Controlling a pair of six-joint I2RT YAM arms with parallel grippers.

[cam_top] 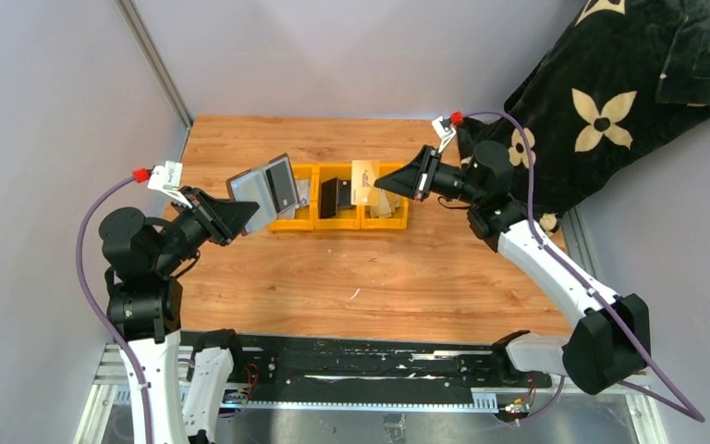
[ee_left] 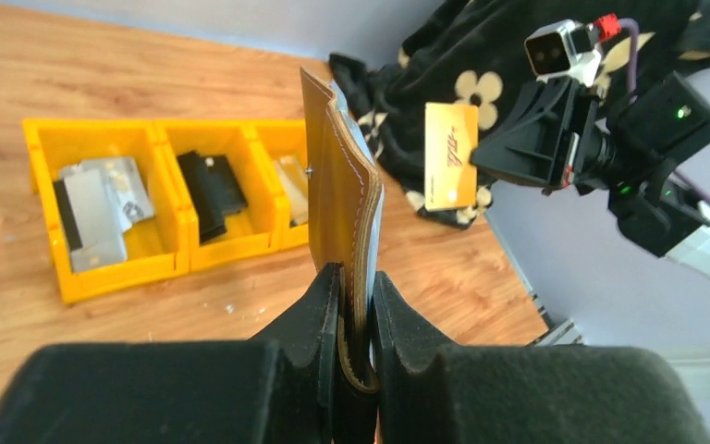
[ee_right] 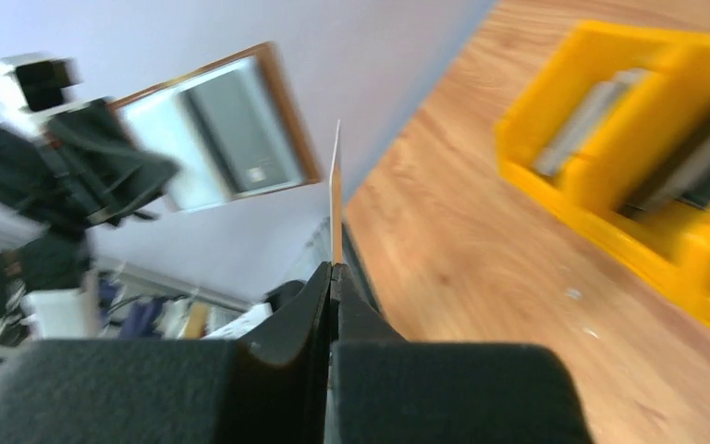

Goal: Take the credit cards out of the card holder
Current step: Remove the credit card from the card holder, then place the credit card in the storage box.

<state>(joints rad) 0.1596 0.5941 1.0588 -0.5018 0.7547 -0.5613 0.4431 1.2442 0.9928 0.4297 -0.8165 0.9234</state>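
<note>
Card holder (ee_left: 337, 185) pinched upright by left fingers (ee_left: 319, 314) — steadied for emptying; freed tan card (ee_left: 450, 155) clamped in right fingers (ee_right: 305, 319) near yellow bins (cam_top: 337, 223).

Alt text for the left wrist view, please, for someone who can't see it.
The left gripper clamps the brown card holder upright by its lower edge. Beyond it, the right gripper holds a tan credit card in the air, apart from the holder. Three joined yellow bins sit on the wooden table, holding silver cards and black cards.
</note>
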